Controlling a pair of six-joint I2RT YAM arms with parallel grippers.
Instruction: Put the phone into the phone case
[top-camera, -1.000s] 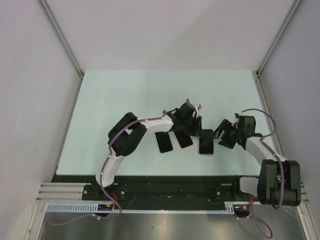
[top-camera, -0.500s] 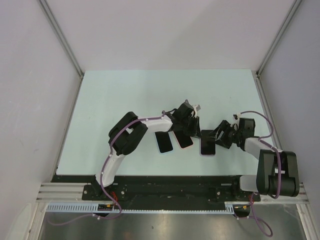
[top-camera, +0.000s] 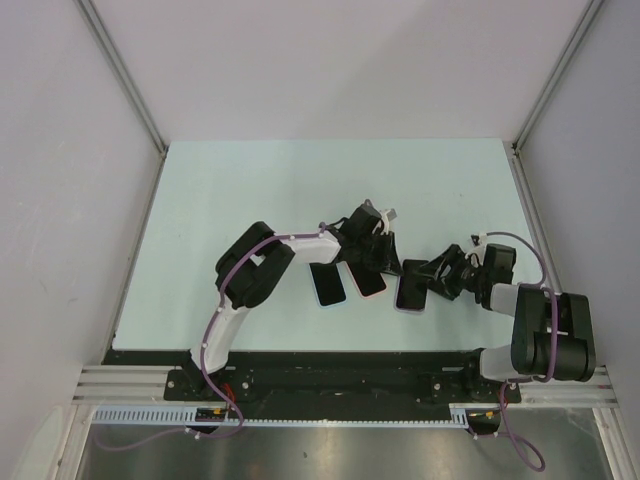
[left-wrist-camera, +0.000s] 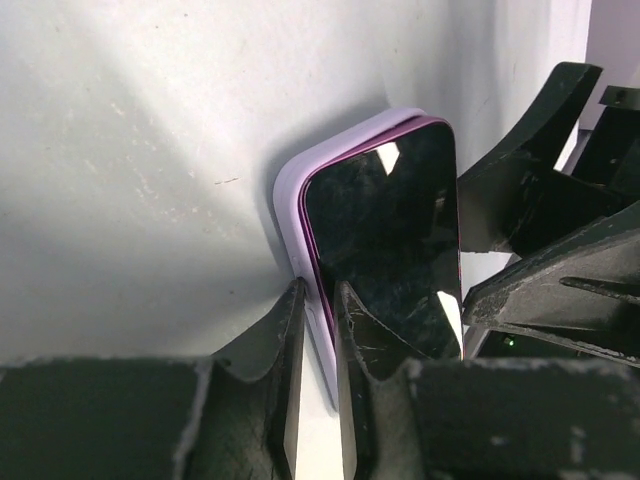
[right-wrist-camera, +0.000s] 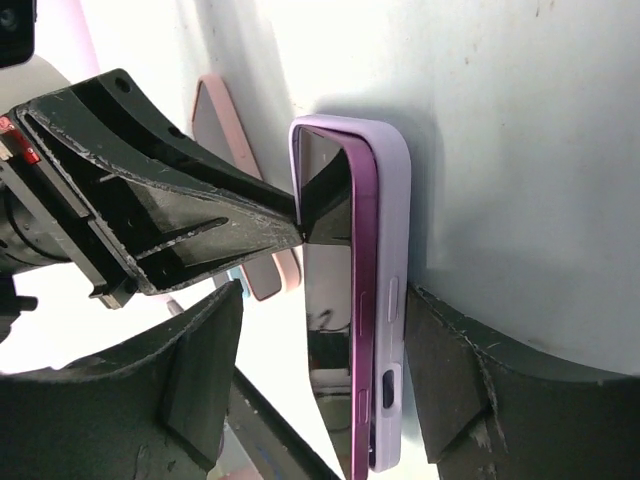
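Seating glossy purple phone (left-wrist-camera: 385, 240) into soft lilac case (left-wrist-camera: 290, 190): pinching rim with left end effector (left-wrist-camera: 318, 300), straddling both with right end effector (right-wrist-camera: 328, 320) spread, likely pressing home next.

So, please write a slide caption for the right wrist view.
Phone half seated in the lilac case, one long edge raised, left end effector at the opposite edge.

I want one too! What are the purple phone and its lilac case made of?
Purple phone: glossy glass-like front showing bright reflections, with a shiny, maybe metal, edge. Lilac phone case: matte, no glare, probably soft silicone or plastic.
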